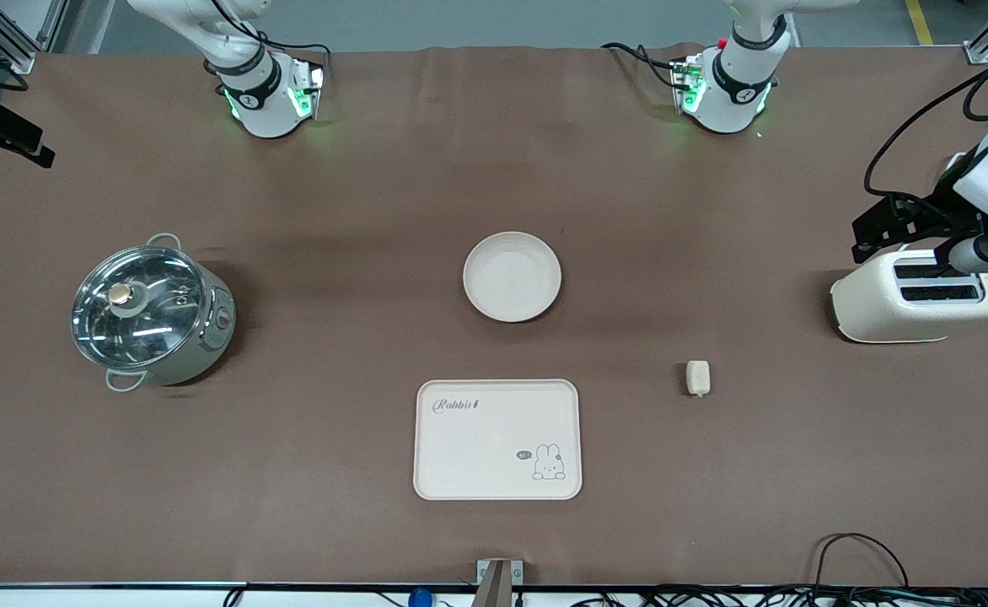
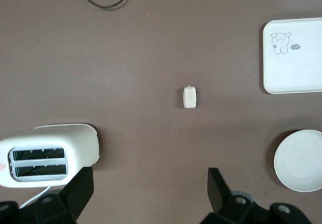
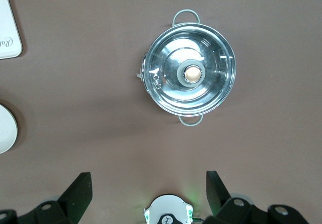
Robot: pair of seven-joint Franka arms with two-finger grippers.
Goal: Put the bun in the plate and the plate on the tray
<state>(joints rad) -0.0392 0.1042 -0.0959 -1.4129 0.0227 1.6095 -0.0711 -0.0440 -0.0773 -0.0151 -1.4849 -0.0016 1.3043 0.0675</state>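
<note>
Nearest the front camera lies the tray [image 1: 498, 439], bare on the brown tabletop [image 1: 334, 472]. Farther back sits the empty plate [image 1: 512, 276]. Toward the left arm's end, the bun [image 1: 697, 377] rests alone, near the toaster [image 1: 915, 297]. Over the toaster hangs the left pincer [image 2: 148, 194], spread; above the lidded pot [image 3: 189, 75], the right pincer [image 3: 148, 194], spread.

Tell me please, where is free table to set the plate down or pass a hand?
Bare cloth lies between the pot and the plate, between plate and tray, and between the bun and the tray. It is crowded only at the toaster, where the open left gripper hangs. The open right gripper waits high near the pot.
</note>
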